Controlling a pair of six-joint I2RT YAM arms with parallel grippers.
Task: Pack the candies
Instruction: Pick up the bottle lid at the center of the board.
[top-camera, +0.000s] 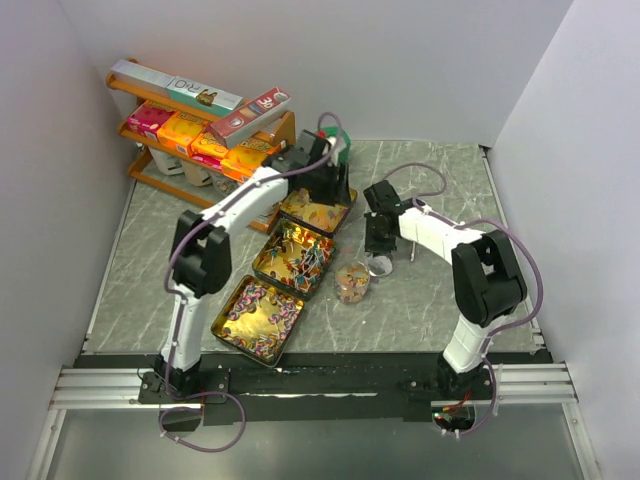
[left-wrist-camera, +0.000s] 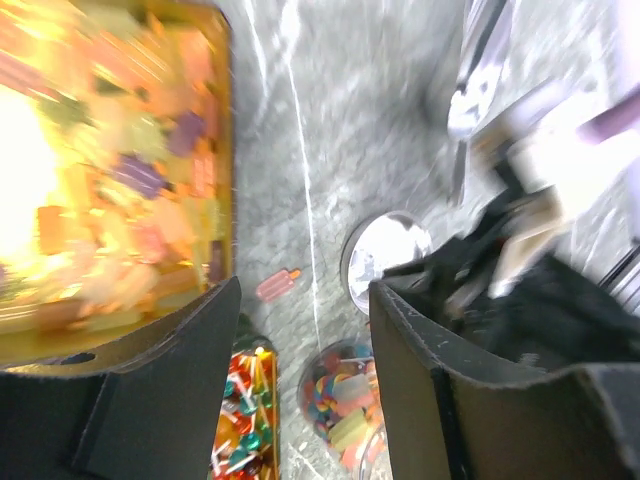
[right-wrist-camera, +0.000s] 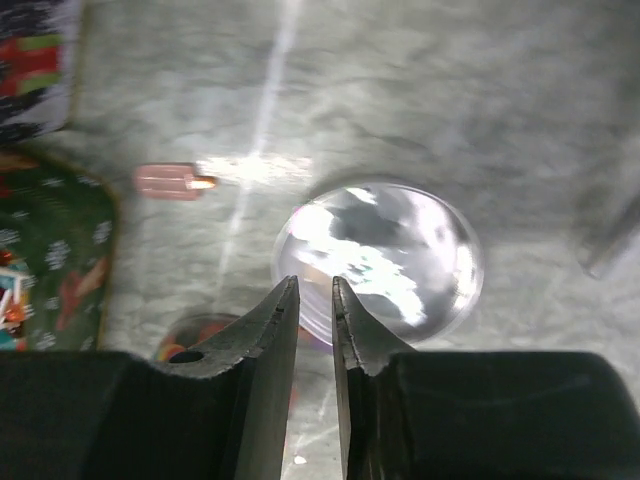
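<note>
Candies fill three gold trays: pink-purple-white (top-camera: 258, 318), red-blue-yellow (top-camera: 293, 258) and orange-yellow (top-camera: 318, 210). A clear jar (top-camera: 352, 282) beside them holds mixed candies; it also shows in the left wrist view (left-wrist-camera: 345, 395). A clear lid (top-camera: 380, 266) lies right of the jar. One pink candy (left-wrist-camera: 277, 285) lies loose on the table. My left gripper (left-wrist-camera: 305, 290) is open and empty, held high over the far tray (top-camera: 333, 190). My right gripper (right-wrist-camera: 312, 282) hovers just above the lid's near rim, jaws almost together with nothing between them.
A wooden rack (top-camera: 150, 160) with orange and pink boxes stands at the back left. White walls close in the marbled table (top-camera: 440, 300) on three sides. The loose pink candy also shows in the right wrist view (right-wrist-camera: 170, 181), left of the lid.
</note>
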